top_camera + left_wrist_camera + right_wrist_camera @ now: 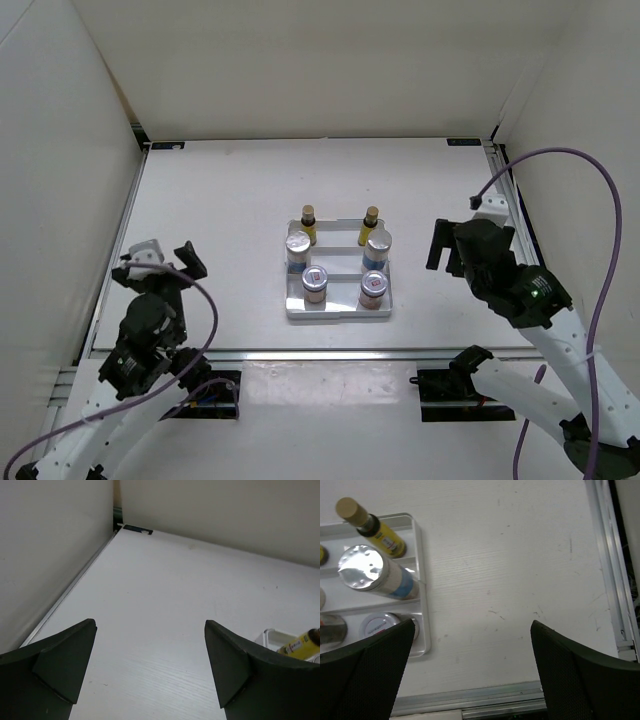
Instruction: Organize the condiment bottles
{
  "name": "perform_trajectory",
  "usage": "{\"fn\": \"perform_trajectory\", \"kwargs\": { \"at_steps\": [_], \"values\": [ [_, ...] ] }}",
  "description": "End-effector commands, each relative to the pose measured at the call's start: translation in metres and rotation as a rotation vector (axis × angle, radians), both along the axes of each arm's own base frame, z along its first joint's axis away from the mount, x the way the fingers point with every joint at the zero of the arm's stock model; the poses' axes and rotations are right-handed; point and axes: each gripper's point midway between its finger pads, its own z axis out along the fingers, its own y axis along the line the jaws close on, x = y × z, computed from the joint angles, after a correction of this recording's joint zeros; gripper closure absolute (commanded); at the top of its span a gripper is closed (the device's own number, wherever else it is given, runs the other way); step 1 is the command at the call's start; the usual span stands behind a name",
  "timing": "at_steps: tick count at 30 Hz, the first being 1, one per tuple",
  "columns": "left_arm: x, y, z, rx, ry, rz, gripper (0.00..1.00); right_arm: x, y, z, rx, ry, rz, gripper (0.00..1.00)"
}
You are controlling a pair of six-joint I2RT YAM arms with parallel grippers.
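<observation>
Nearest, the left arm [148,335] sits at the near left of the white surface [220,200] and the right arm [512,285] at the near right. The left jaws stand wide apart over bare surface, holding nothing, well to the left of the tray [336,313]. The right jaws are likewise spread and hold nothing, just to the right of the tray and not touching it.

All six condiment bottles stand upright in the tray, in three rows of two split by dividers. In the near row are the two short jars with red-marked lids, one on the left [316,283] and one on the right [373,288]. Behind them, in the middle row, are the two silver-lidded jars, left [298,248] and right [377,248]. The far row holds the two slim yellow bottles with tan caps, left [309,226] and right [369,226].

The right wrist view shows the tray's right column. The left wrist view catches only a tray corner and one yellow bottle at its right edge.
</observation>
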Motion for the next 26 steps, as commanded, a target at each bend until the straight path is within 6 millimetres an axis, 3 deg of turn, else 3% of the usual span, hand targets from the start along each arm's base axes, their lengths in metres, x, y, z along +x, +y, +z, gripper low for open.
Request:
{"fn": "perform_trajectory", "kwargs": {
  "at_steps": [1,5,11,17,26],
  "values": [
    [-0.01,0.012,0.013,-0.048,-0.124,0.031,0.0,0.001,-0.029,-0.003,-0.059,-0.043,-0.153,0.0],
    [-0.004,0.011,0.006,-0.004,-0.095,0.049,0.0,-0.001,-0.038,-0.002,-0.089,-0.048,-0.193,0.0],
    [0.023,-0.021,-0.014,0.083,0.048,-0.037,0.0,-0.002,-0.049,-0.005,-0.125,-0.027,-0.277,0.0],
    [0.022,-0.015,-0.012,0.049,0.06,0.02,0.0,0.006,-0.03,-0.026,-0.155,0.091,-0.232,0.0],
    [0.02,-0.007,-0.015,0.04,-0.026,0.048,0.0,0.005,-0.029,-0.023,-0.155,0.111,-0.234,0.0]
  ]
}}
